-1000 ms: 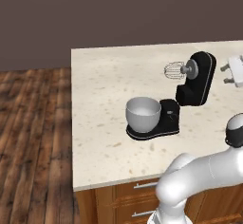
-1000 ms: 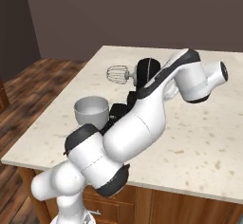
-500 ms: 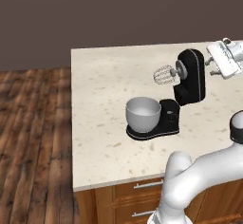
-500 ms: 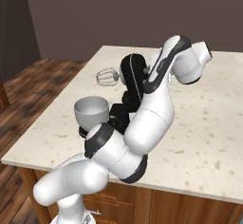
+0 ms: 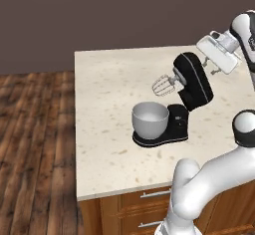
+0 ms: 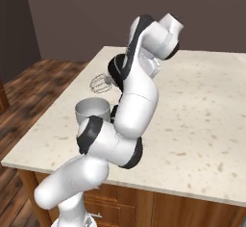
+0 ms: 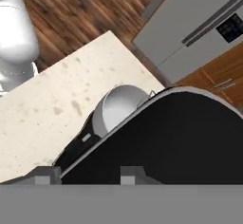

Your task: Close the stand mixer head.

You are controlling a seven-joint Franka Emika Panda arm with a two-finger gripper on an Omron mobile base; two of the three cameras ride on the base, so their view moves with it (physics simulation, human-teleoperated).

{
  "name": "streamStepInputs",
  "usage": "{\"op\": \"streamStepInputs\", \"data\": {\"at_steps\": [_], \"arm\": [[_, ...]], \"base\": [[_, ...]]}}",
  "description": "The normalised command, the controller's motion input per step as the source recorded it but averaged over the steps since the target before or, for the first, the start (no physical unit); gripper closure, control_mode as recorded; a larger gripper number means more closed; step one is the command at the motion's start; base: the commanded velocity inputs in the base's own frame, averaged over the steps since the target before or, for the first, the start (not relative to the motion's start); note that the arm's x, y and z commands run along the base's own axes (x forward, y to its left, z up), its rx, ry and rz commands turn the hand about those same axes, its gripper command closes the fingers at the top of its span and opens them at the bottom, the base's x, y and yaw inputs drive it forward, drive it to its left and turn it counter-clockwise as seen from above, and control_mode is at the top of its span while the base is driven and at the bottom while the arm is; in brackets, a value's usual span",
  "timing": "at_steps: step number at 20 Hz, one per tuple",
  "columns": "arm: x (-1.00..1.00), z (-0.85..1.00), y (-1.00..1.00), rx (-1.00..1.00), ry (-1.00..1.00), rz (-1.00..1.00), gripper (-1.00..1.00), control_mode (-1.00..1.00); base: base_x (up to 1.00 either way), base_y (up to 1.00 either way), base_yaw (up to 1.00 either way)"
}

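One glossy black mixer head [image 5: 193, 80], rounded oblong with thin silver trim, tilted up and back over flat black base [image 5: 172, 129] on speckled beige stone counter [image 5: 109, 99]. Wire whisk [image 5: 162, 85] on grey hub, hanging above smooth grey metal bowl [image 5: 150, 119], clear of its rim. White gripper [image 5: 215, 65] right at rear top of head; contact not discernible. Fingers' spread: cannot tell. Up close, curved black shell [image 7: 180, 142] across both dark fingertips [image 7: 132, 174]; bowl [image 7: 119, 107] peeking beyond. Dark wood plank floor [image 5: 35, 144] beside counter.

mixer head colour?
Glossy black with a thin silver trim line; the stand mixer head shows best in the left base view.
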Motion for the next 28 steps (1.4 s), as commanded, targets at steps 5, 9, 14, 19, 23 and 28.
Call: {"op": "streamStepInputs", "data": {"at_steps": [5,9,14,19,23,28], "arm": [[0.31,-0.99,1.0,-0.25,-0.36,0.02,-1.0,-1.0],[0.32,-1.0,1.0,-0.13,-0.34,0.06,-1.0,-1.0],[0.23,-1.0,1.0,-0.09,-0.36,0.09,-1.0,-1.0],[-0.01,-0.29,0.89,0.0,-0.37,0.01,-1.0,-1.0],[-0.21,0.28,0.07,-0.03,-0.19,0.08,-1.0,-1.0],[0.0,0.02,0.0,0.0,0.0,0.01,-1.0,-1.0]], "base": [[0.0,0.0,0.0],[0.0,0.0,0.0],[0.0,0.0,0.0],[0.0,0.0,0.0],[0.0,0.0,0.0],[0.0,0.0,0.0]]}}
